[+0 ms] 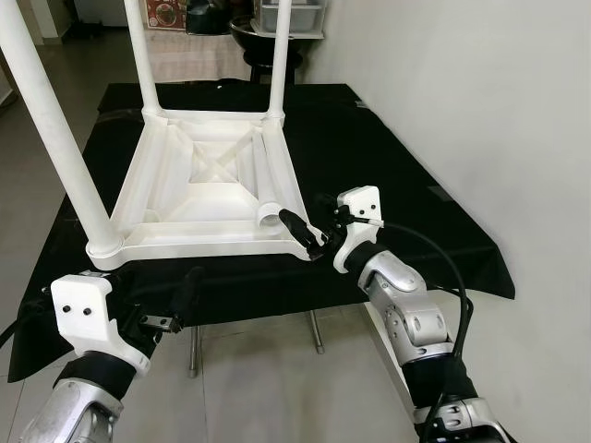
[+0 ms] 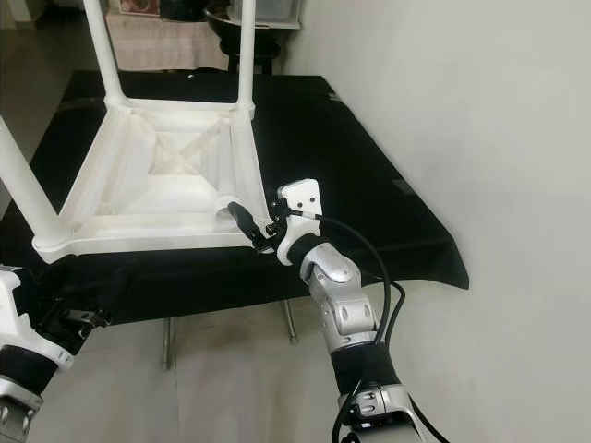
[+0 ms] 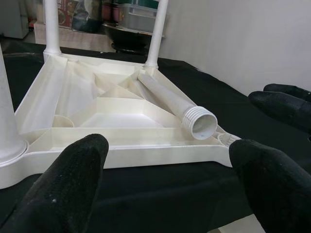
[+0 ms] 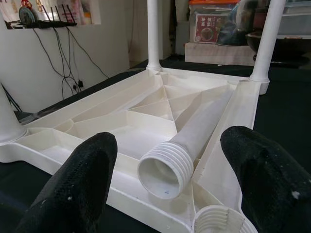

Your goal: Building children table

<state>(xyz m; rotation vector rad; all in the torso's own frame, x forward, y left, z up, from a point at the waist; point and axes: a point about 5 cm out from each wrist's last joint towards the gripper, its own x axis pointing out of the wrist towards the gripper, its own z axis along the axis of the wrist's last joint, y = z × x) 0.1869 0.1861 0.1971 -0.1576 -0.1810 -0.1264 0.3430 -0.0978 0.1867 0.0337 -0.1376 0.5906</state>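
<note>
Three legs up, and our right gripper (image 1: 312, 234), fingers spread wide, closes in on the loose fourth leg (image 4: 192, 144) lying inside the upturned table (image 1: 148, 175); next we must clamp its threaded end, while our left gripper (image 1: 175, 309) waits parted low.

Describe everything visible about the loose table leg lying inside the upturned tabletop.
The loose leg is a white plastic tube, hollow, with a ridged, threaded open end. It lies on its side inside the upside-down tabletop, along the edge on the robot's right, threaded end toward the robot and close to the empty threaded socket at the near right corner. Its far end reaches toward a standing leg. The right gripper sits open just before the threaded end, fingers either side, not touching it.
</note>
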